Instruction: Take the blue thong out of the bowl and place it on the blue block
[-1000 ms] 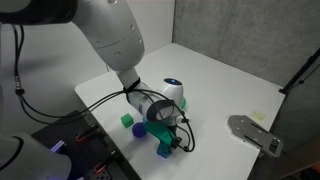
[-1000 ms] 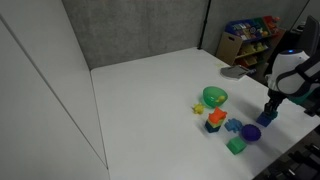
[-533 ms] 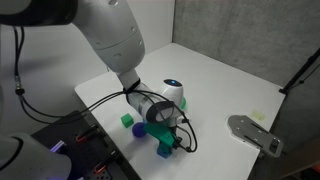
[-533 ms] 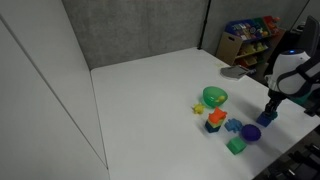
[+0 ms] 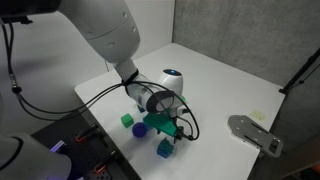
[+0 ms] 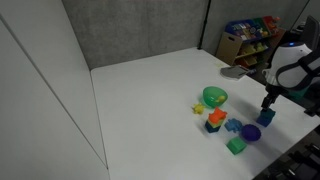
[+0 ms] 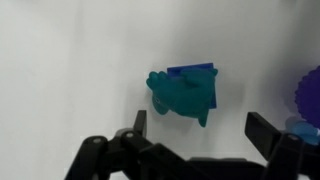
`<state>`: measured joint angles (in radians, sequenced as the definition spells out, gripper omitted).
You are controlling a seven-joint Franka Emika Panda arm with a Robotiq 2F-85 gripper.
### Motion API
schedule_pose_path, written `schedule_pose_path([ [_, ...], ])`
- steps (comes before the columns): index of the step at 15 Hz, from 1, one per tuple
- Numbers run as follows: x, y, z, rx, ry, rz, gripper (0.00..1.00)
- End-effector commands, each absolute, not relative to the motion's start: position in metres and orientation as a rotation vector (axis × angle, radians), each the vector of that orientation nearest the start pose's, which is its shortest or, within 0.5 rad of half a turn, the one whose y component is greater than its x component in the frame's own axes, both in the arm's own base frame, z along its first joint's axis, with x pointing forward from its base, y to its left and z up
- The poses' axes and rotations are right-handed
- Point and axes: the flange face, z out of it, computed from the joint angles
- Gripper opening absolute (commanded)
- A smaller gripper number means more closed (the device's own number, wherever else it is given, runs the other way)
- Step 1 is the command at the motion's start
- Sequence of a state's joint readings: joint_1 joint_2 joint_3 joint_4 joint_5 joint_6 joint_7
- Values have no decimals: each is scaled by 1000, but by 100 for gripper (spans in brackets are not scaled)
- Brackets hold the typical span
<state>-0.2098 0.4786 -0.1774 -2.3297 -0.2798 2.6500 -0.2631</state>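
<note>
In the wrist view the teal blue thong (image 7: 182,95) lies on top of the blue block (image 7: 193,70), covering most of it. My gripper (image 7: 200,130) hangs just above them, open, its two dark fingers (image 7: 138,124) apart with nothing between. In an exterior view the gripper (image 6: 266,102) stands over the blue block (image 6: 266,118), to the right of the green bowl (image 6: 214,97). From the opposite side the gripper (image 5: 172,130) hovers above the blue block (image 5: 163,149); the arm hides the bowl there.
A rounded blue-purple lump (image 6: 250,132) and a green cube (image 6: 236,146) lie close to the block, with orange and blue toy pieces (image 6: 215,120) near the bowl. A grey flat object (image 5: 255,133) rests at the table's far side. The table edge is close.
The jaws have opened and the gripper has lifted a little, leaving the thong resting on the blue block.
</note>
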Motion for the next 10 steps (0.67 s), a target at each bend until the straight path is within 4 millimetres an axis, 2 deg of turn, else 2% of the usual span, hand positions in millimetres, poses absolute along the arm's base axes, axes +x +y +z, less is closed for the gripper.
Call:
schedule_pose_path([
  [1,465,-176,168,-3227,-280,348,100],
  [6,487,-161,235,-3222,-130,395,100],
  [10,498,-136,288,-3216,27,351,100],
])
